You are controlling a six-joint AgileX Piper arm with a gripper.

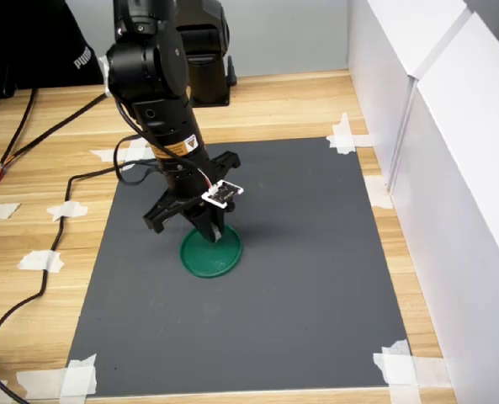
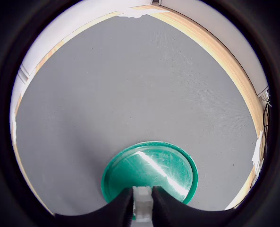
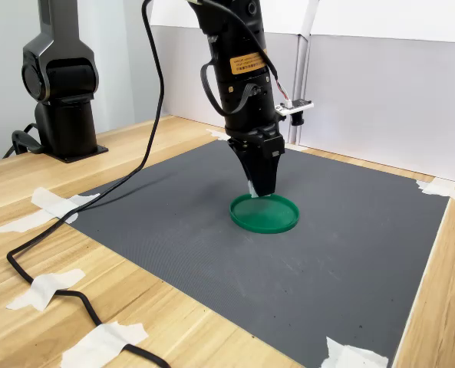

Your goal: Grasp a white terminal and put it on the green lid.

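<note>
The green lid [image 1: 210,252] [image 2: 151,172] [image 3: 265,212] lies flat near the middle of the dark grey mat. My gripper [image 1: 216,232] [image 2: 142,205] [image 3: 259,192] points down over the lid's edge, at its near side in the wrist view. It is opening around the white terminal [image 2: 142,204], a small white block between the two black fingers [image 2: 121,208]. In the second exterior view a bit of white terminal [image 3: 252,189] shows at the fingertips, just above the lid. In the first exterior view the fingers hide most of it.
The grey mat [image 1: 316,278] is taped at its corners to a wooden table [image 1: 30,168]. White walls [image 1: 451,168] stand along the first exterior view's right. A black cable [image 3: 81,299] runs across the wood, and a second black arm base [image 3: 58,100] stands at the second exterior view's left.
</note>
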